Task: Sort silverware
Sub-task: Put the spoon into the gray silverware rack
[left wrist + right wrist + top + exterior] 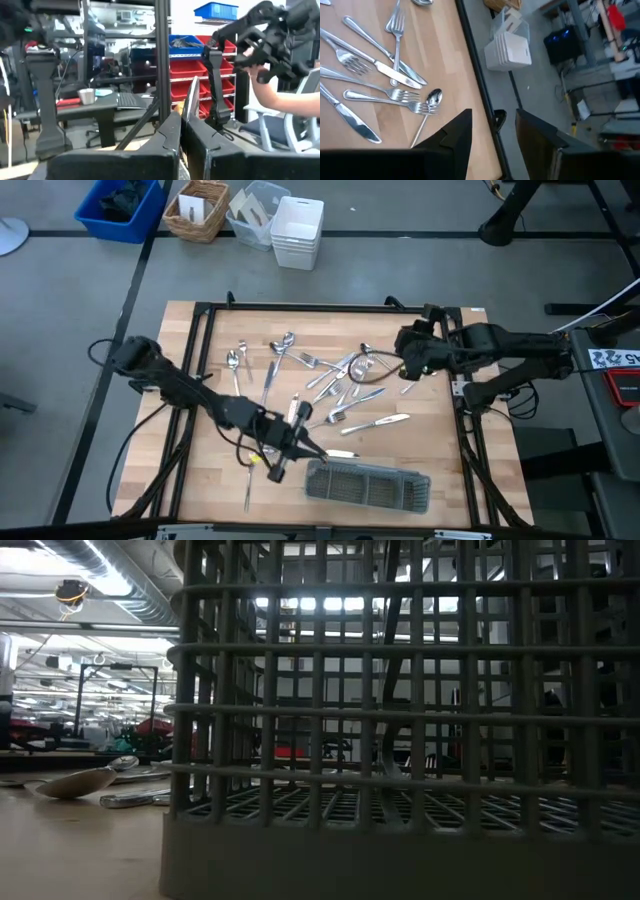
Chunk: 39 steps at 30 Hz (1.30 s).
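Beside the mesh tray (368, 485), left gripper (300, 442) pinches a utensil (189, 102); right gripper (408, 358) spread above silverware (335, 385).

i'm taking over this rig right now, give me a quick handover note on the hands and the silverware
Left hand: shut on a piece of silverware that stands upright between its fingers, at the left end of the grey mesh tray.
Right hand: open, holding nothing, at the right edge of the pile.
Silverware: forks, spoons and knives mostly lie loose mid-table; one piece lies alone left of the tray.
Done: little; I cannot tell whether the tray holds any pieces yet.
Left: place the held piece, then sort nearly the whole pile.
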### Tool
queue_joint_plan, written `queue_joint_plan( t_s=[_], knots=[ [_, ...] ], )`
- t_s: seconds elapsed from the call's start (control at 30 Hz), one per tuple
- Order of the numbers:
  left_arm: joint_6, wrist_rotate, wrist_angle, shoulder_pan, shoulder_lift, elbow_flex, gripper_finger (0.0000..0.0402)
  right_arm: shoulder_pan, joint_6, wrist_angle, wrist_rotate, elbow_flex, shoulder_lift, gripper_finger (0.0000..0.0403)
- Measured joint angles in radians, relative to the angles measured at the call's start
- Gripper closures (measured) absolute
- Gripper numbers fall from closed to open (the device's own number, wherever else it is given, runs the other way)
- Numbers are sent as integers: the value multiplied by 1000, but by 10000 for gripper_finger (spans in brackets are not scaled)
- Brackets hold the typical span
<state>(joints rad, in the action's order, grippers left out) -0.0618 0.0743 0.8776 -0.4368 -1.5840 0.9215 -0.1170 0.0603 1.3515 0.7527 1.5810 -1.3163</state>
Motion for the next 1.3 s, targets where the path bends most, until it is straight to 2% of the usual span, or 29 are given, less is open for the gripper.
queue_joint_plan(
  t_s=[0.13,0.5,0.8,1.2,1.3],
  knots=[
    [-22,1,108,-16,-93,0,400,45,15,-5,-42,0,-1,253],
    [-100,1,95,-28,-213,0,400,59,21,-13,-100,0,-1,253],
    [-132,1,4,-47,-221,0,382,59,21,-17,-136,0,-2,253],
    [-149,1,-88,-67,-222,0,380,59,21,-18,-147,0,-2,253],
    [-145,1,-91,-73,-222,0,370,59,20,-17,-190,-1,-2,253]
  ],
)
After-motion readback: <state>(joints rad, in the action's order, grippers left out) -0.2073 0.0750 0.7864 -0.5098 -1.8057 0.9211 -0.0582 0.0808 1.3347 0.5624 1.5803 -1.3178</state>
